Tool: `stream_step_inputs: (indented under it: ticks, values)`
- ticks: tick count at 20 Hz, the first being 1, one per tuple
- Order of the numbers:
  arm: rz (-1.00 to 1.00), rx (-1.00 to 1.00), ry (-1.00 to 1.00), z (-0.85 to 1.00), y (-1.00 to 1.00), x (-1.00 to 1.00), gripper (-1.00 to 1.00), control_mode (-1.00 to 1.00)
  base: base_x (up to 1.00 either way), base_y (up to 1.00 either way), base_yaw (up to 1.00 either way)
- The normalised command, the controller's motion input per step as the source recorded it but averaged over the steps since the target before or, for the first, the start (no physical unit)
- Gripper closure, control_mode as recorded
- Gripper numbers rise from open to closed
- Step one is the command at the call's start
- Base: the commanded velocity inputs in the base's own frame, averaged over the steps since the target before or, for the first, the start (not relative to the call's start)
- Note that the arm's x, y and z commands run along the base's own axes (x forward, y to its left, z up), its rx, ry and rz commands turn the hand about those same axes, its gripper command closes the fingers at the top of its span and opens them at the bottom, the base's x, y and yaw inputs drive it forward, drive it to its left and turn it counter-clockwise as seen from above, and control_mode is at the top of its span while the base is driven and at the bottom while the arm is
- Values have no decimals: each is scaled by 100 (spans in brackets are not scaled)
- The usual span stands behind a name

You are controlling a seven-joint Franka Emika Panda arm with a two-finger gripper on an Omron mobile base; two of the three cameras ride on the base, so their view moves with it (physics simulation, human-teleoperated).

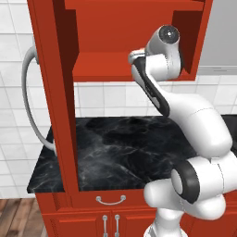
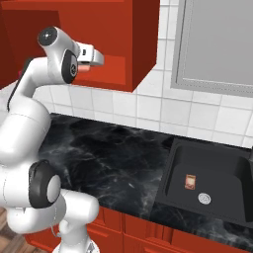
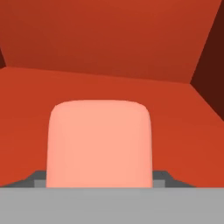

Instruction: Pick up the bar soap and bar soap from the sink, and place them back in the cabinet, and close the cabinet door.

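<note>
no writing can be read anywhere. the red cabinet (image 1: pixel 139 65) stands open, its door (image 1: pixel 53 92) swung left. inside it, just above the floor, the gripper (image 2: pixel 84 66) fingers clamp the pink soap (image 3: pixel 99 144). the brown soap (image 2: pixel 190 181), its label unreadable, lies in the sink (image 2: pixel 237 170) beside the drain (image 2: pixel 204 198).

No words, numbers or brand marks can be read anywhere. The brown bar soap (image 2: pixel 190 181) in the sink (image 2: pixel 174 159) carries a paler face, too small to read.
</note>
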Motion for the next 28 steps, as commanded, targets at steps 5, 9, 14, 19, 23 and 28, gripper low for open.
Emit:
stream_step_inputs:
  ticks: [5,9,14,19,23,28]
  values:
    - [0,0,0,-24,1,21,100,-100,0,0,0]
    - [0,0,0,-33,0,13,100,-100,0,0,0]
    - [0,0,0,-23,0,15,100,-100,0,0,0]
    - [0,0,0,-4,0,22,100,-100,0,0,0]
    - [0,0,0,0,0,28,100,-100,0,0,0]
    - [0,0,0,-6,0,26,100,-100,0,0,0]
